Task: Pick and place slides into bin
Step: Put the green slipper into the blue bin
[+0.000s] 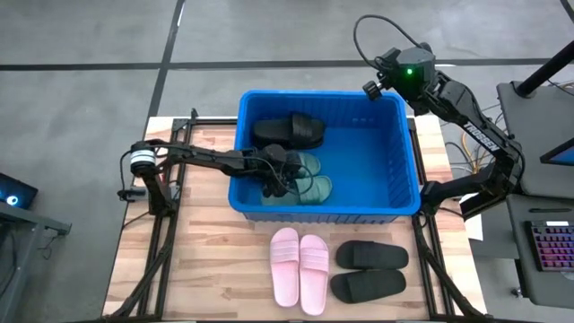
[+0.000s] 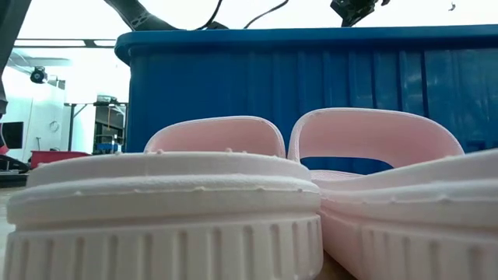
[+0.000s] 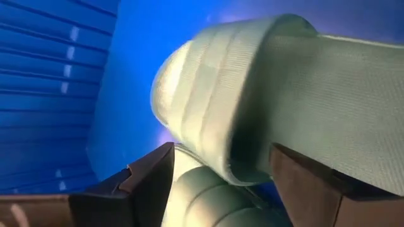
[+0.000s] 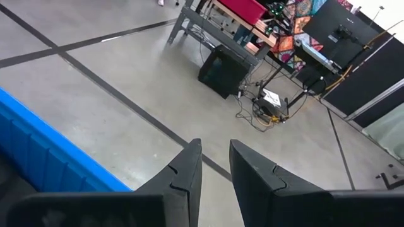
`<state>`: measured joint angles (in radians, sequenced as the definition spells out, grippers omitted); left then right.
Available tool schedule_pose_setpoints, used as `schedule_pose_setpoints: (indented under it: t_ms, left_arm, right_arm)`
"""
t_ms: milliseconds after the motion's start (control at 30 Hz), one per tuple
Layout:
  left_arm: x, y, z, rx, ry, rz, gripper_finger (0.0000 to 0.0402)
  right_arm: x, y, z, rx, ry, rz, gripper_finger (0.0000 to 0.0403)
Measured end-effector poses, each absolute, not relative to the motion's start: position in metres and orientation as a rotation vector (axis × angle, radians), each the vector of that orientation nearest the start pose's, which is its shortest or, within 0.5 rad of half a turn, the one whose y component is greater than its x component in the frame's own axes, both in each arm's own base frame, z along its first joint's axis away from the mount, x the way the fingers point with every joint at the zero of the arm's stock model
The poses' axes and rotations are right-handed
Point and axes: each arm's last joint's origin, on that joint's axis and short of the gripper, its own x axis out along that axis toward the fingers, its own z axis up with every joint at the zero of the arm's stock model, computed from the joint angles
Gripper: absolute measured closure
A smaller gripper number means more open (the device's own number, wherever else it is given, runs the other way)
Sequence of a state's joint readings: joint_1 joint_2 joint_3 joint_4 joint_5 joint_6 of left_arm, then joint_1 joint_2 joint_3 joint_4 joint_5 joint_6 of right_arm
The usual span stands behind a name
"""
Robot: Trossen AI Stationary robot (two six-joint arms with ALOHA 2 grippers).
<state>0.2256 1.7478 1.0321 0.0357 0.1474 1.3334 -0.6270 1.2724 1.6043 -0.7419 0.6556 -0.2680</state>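
The blue bin (image 1: 405,152) stands at the table's middle, toward the far edge. In it lie a black slide (image 1: 289,130) at the far left and a green pair (image 1: 314,187) at the near left. My left gripper (image 1: 276,179) reaches down into the bin and stands open, its fingers on either side of a green slide's strap (image 3: 284,94). My right gripper (image 1: 369,88) hangs high over the bin's far right corner, open by a narrow gap (image 4: 214,148), with nothing in it. A pink pair (image 1: 299,269) and a black pair (image 1: 369,269) rest soles down on the table in front of the bin. My left gripper has the green slide's strap edge (image 3: 252,164) between its open fingers, coming slanting down from the table's left. The strap covers neither finger, and a gap shows beside one. I cannot tell whether either finger touches it.
The bin's ribbed walls (image 2: 311,93) rise around my left gripper. The pink slides (image 2: 163,202) fill the low view in front of the bin. Bare wood shows at the table's near left. Desks and cables stand on the floor beyond the table.
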Motion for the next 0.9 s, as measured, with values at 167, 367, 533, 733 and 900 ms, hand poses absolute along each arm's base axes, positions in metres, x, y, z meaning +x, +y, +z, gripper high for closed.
schedule_pose_setpoints:
  t_ms: [167, 367, 533, 733, 900]
  left_arm:
    - [0.361, 0.078, 0.187, 1.161, 0.596, -0.375, 0.0179]
    - [0.362, 0.078, 0.186, 1.166, 0.584, -0.390, 0.0225]
    - [0.363, 0.078, 0.187, 1.171, 0.567, -0.384, 0.0287]
    - [0.367, 0.077, 0.181, 1.167, 0.562, -0.388, 0.0365]
    - [0.368, 0.078, 0.181, 1.170, 0.566, -0.379, 0.0396]
  right_arm:
    - [0.182, -0.154, 0.456, -0.231, 0.605, -1.198, 0.0330]
    - [0.182, -0.154, 0.456, -0.229, 0.602, -1.200, 0.0330]
    - [0.182, -0.154, 0.456, -0.228, 0.600, -1.201, 0.0330]
    - [0.182, -0.154, 0.456, -0.205, 0.583, -1.208, 0.0330]
    - [0.182, -0.154, 0.456, -0.205, 0.583, -1.208, 0.0330]
